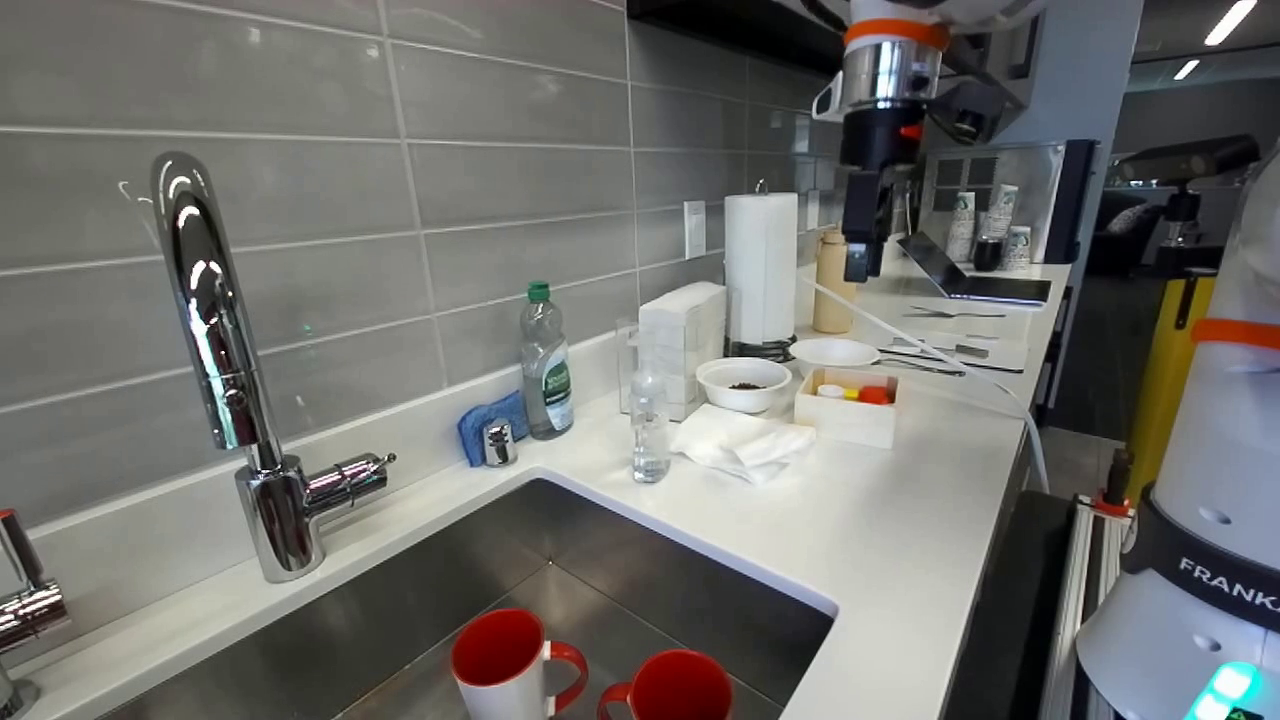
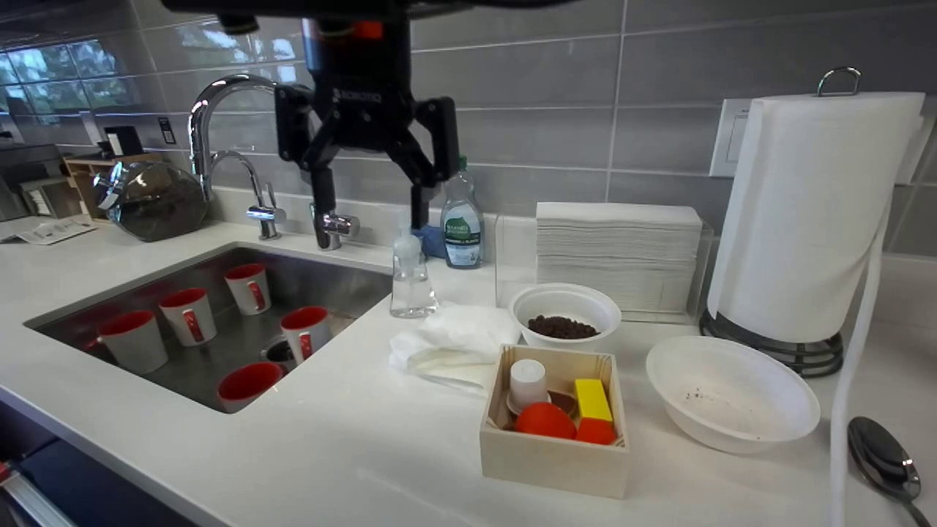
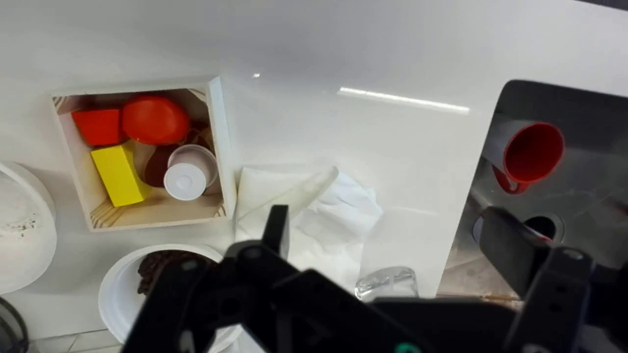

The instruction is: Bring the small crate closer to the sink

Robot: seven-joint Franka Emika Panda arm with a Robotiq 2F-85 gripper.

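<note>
The small crate, a low pale wooden box, stands on the white counter in both exterior views (image 1: 845, 422) (image 2: 553, 465) and the wrist view (image 3: 223, 147). It holds red and yellow pieces and a white cup. The steel sink (image 1: 600, 590) (image 2: 329, 278) lies beyond a crumpled white napkin from it and shows at the right in the wrist view (image 3: 601, 105). A tall chrome faucet (image 1: 220, 330) stands behind the sink. My gripper (image 1: 863, 262) (image 2: 372, 225) (image 3: 387, 230) is open and empty, high above the counter, with its fingers between crate and sink.
The napkin (image 1: 745, 440) (image 2: 450, 344) and a clear pump bottle (image 2: 412, 289) lie between crate and sink. A bowl of dark beans (image 2: 564, 307), a white bowl (image 2: 732, 395) and a paper towel roll (image 2: 812, 219) are near the crate. Red-lined mugs (image 2: 187, 315) sit in the sink.
</note>
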